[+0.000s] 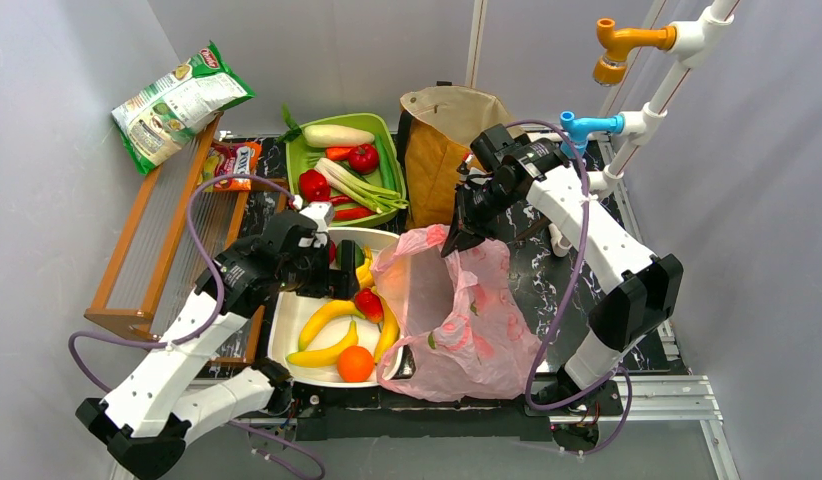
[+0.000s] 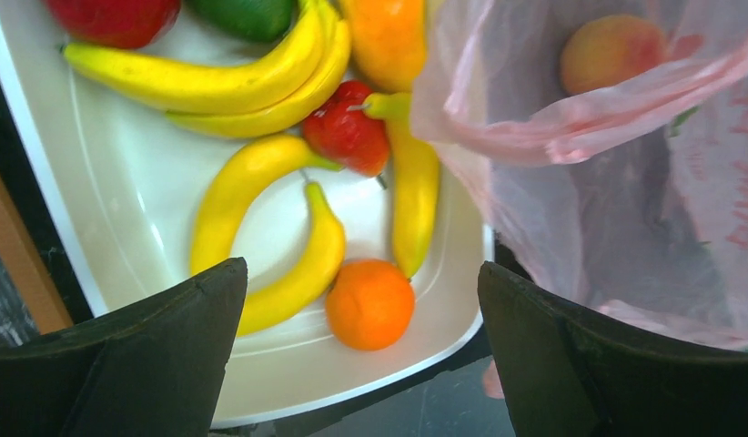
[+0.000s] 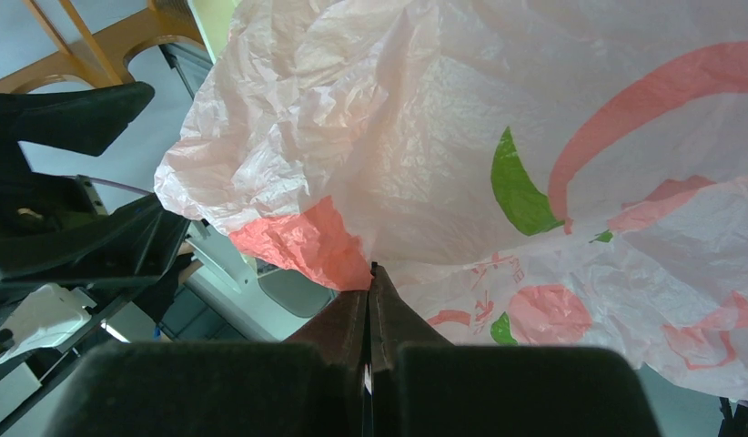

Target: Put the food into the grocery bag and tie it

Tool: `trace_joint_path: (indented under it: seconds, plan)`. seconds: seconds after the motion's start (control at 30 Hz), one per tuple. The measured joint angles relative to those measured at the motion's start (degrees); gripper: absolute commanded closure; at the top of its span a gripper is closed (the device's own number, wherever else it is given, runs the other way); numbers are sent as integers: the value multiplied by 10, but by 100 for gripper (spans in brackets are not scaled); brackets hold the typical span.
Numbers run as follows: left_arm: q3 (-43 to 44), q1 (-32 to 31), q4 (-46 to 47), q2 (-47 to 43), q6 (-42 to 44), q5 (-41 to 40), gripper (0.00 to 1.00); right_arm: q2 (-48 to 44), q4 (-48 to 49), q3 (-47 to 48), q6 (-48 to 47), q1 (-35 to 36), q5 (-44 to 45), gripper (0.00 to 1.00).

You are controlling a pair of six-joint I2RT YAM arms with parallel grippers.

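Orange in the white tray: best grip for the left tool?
Take the orange across its widest middle, straight from above. It is round, lies on the tray floor near the rim, and bananas crowd two sides, so side approaches look blocked. The open left tool hangs above it.

I steer remotely inside a robotics test cell dressed as a kitchen: bare grey panel walls (image 1: 47, 220), aluminium frame rails (image 1: 677, 383), coloured taps (image 1: 619, 45) on white piping (image 1: 675, 82), toy vegetables (image 1: 362, 158) in a green tray (image 1: 389, 134).

bananas (image 2: 216, 86), orange (image 2: 369, 304) in tray (image 2: 125, 182), peach (image 2: 611, 52) in bag (image 2: 580, 209)
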Motion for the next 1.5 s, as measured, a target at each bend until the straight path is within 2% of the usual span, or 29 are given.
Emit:
trace_joint_path:
  seconds: [0.23,0.57,0.77,0.97,1.13,1.37,1.5]
  plan:
    - [-67,0,-24,-28,-5,-61,2,-5,13,-11,9,0,0,99]
    - [-109,0,3,21,-2,-133,2,-8,24,-22,15,0,-4,99]
    - [-165,0,62,28,3,-122,2,-8,24,-22,15,0,-6,99]
    - [-168,0,124,64,-20,-87,2,-8,21,-22,14,0,-6,99]
    - [-170,4,139,82,-25,-82,2,-7,17,-17,12,0,-6,99]
    - [-201,102,135,122,-67,-51,3,6,11,-3,12,-1,-5,99]
    - [-231,121,129,124,-88,-33,4,12,3,2,10,-1,-4,99]
